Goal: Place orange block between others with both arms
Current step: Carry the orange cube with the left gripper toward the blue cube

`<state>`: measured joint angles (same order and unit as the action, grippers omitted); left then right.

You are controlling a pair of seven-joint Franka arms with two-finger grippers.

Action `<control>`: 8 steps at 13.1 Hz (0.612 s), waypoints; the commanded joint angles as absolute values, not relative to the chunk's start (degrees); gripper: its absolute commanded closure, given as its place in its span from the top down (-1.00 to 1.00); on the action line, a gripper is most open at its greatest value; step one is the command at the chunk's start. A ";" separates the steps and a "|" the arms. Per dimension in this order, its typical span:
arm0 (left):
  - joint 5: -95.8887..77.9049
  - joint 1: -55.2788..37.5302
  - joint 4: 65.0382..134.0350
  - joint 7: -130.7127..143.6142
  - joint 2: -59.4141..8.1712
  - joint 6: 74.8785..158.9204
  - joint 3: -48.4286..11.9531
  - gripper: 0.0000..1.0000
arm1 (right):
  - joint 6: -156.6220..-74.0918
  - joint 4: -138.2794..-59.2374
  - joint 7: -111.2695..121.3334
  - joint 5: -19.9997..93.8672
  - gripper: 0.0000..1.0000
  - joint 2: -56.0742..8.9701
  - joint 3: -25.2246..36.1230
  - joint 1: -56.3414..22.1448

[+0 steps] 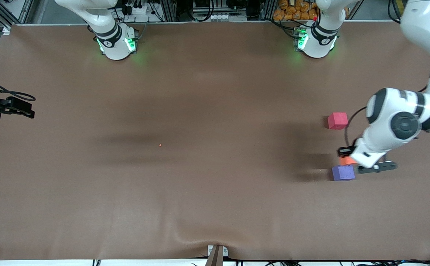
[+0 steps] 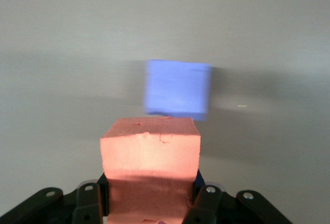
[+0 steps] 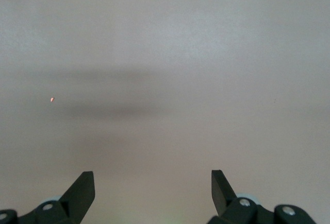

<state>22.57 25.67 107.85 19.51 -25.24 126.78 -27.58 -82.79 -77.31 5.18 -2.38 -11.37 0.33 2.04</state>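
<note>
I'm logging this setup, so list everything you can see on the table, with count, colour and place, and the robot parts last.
orange block: one, orange, held in the left gripper well above the table, beside the purple-blue cube.
purple-blue cube: one, purple-blue, on the table at the left arm's end, nearest the front camera of the three.
pinkish-red cube: one, pinkish-red, on the table at the left arm's end, farther from the front camera than the purple-blue cube.
table: one, brown cover.
left gripper: one, black, shut on the orange block.
right gripper: one, black, open, empty, waiting over the right arm's end of the table.
</note>
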 commanded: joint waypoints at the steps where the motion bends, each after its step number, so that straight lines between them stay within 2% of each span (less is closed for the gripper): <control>1: 23.82 27.51 113.80 17.67 -21.64 128.32 -30.31 -1.00 | -82.79 -77.34 4.66 -1.32 1.00 -11.16 -0.09 2.64; 5: 23.29 27.86 117.95 18.20 -20.30 128.32 -36.38 -1.00 | -82.00 -77.26 2.65 -1.23 1.00 -10.55 0.18 2.64; 8: 23.29 32.94 119.09 15.39 -20.39 128.32 -39.80 -1.00 | -79.64 -77.17 1.15 -1.23 1.00 -10.37 0.17 2.55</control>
